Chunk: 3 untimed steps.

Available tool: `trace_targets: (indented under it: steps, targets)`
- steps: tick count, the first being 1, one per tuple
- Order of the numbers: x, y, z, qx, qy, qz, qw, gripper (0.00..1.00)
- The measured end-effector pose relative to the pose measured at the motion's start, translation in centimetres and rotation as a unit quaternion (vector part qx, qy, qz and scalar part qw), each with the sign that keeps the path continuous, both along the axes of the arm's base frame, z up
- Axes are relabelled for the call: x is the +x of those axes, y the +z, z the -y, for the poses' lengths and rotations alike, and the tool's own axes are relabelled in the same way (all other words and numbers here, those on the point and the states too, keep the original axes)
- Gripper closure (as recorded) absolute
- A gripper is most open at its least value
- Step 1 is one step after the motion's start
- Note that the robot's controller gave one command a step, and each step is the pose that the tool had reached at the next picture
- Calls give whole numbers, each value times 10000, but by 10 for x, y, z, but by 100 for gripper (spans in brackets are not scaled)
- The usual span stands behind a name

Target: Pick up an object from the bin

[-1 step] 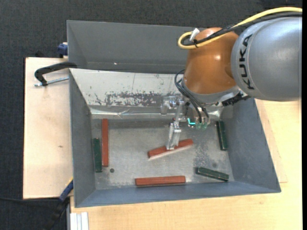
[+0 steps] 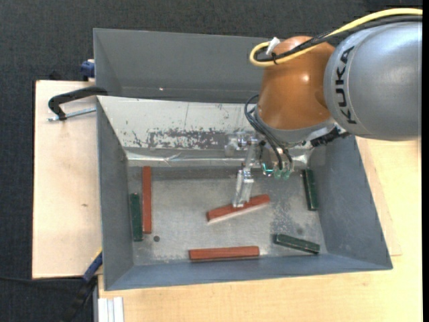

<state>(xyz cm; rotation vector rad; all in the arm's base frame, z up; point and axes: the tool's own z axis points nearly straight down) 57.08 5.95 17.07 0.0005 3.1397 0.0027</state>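
Squarely over the middle bar

Down near the bin's floor, the hand (image 2: 242, 194) hangs from the orange-covered wrist, its slim metal tip pointing straight at the reddish-brown bar (image 2: 238, 210) in the middle of the bin (image 2: 110, 180). The tip's lower end meets that bar's upper edge in this view, about at the bar's midpoint. Whether it truly touches or stops just above I cannot tell, nor whether the hand is open or closed. Nothing can be seen held in it.

The relation that matters: the bar lies directly beneath the hand, flat on the floor, its long axis running from lower left up to upper right at a shallow tilt. A grasp would, in my judgement, have to close across the narrow width, not along that axis, and being about centred it should keep the bar fairly level when lifting.

Further out, the other pieces lie well apart — a second reddish bar (image 2: 223, 253) along the front wall, a third (image 2: 146, 198) set lengthwise by the left wall with a dark green bar (image 2: 136, 217) just beside it. Two more dark green bars sit to the right: one (image 2: 310, 189) against the right wall, one (image 2: 295, 243) near the front right corner.
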Motion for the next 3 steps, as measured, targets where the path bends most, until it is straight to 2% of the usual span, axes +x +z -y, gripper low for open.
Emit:
trace_targets:
  steps: [1,2,3]
  targets:
    - [-53,-95,13,0,35,-6,10000,100]
    - [-53,-95,13,0,34,-5,10000,100]
    - [-60,50,17,-5,567,19,9984,100]
